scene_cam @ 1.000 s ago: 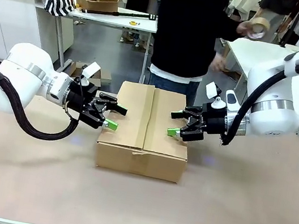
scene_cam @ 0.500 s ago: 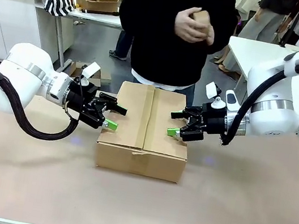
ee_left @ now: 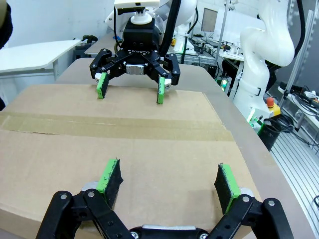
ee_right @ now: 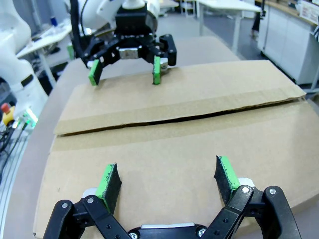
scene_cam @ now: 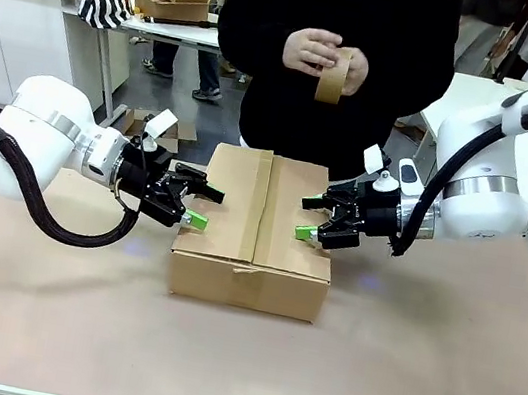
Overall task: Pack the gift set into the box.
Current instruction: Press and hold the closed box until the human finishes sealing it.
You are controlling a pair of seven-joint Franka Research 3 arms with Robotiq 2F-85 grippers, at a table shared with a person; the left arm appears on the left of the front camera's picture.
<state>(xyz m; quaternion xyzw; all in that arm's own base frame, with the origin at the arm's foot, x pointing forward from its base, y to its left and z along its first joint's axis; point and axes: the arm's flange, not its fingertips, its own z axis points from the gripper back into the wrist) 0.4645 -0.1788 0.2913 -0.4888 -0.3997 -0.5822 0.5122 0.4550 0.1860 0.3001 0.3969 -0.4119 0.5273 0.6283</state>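
Pressing down on the flaps from either side, the left gripper and right gripper sit with fingers spread wide and nothing between them, pads on the box top, likely holding it closed while the person's hands ready a tape roll; any gift set would be hidden inside

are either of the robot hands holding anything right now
Neither. The left hand and right hand are both open over the closed box, with nothing between their pads.
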